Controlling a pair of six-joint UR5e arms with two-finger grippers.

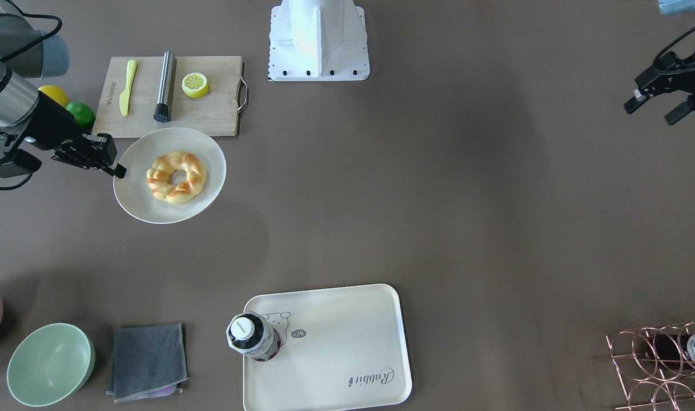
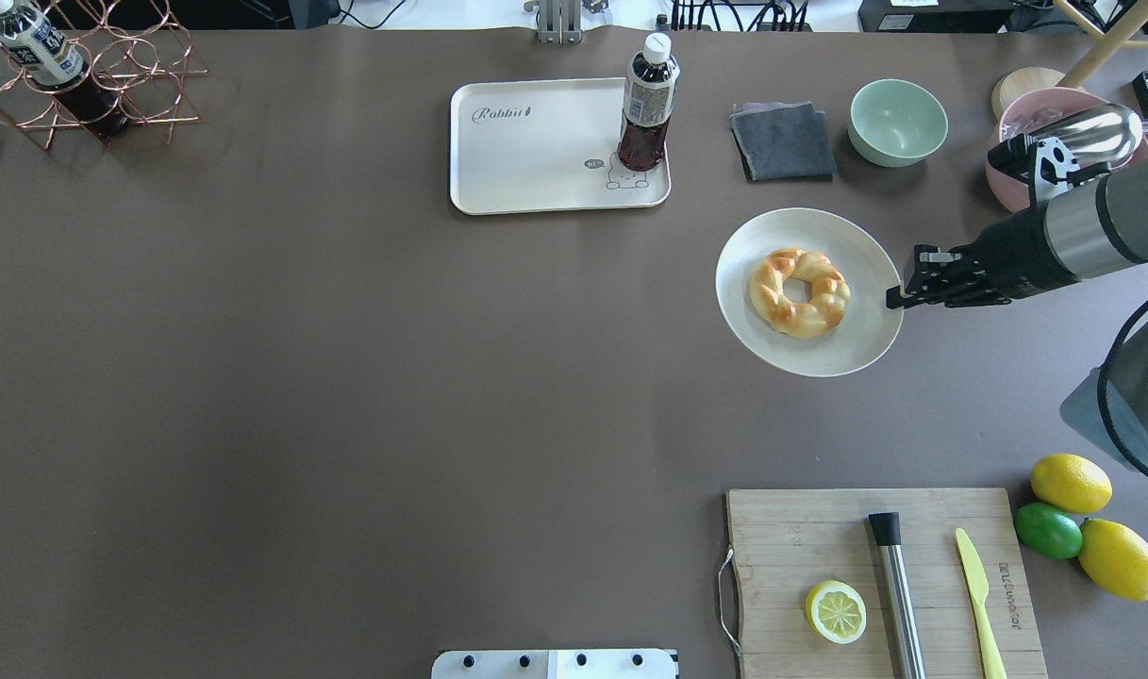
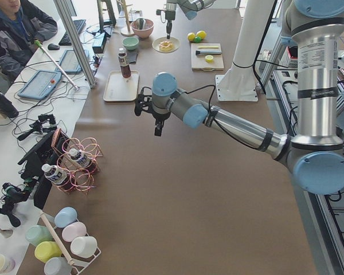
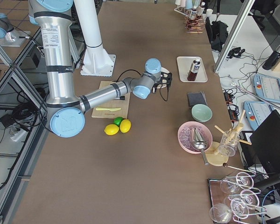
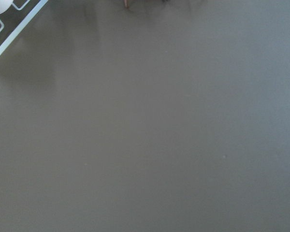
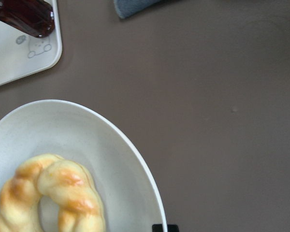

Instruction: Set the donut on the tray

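The braided golden donut (image 1: 176,177) lies on a round white plate (image 1: 210,154); both also show in the overhead view, the donut (image 2: 800,292) on the plate (image 2: 819,226), and in the right wrist view (image 6: 53,193). My right gripper (image 1: 119,169) holds the plate's rim beside the donut, apart from it, with its fingers closed on the rim; it also shows overhead (image 2: 892,300). The cream tray (image 1: 336,342) with "Rabbit" script lies across the table and carries a dark drink bottle (image 1: 253,337). My left gripper (image 1: 651,113) is open and empty, far from both.
A wooden cutting board (image 1: 210,108) with a lemon half (image 1: 195,84), a steel tool and a yellow knife lies beside the plate. A green bowl (image 1: 50,364) and a grey cloth (image 1: 147,359) lie near the tray. A copper wire rack (image 1: 661,365) stands at the far corner.
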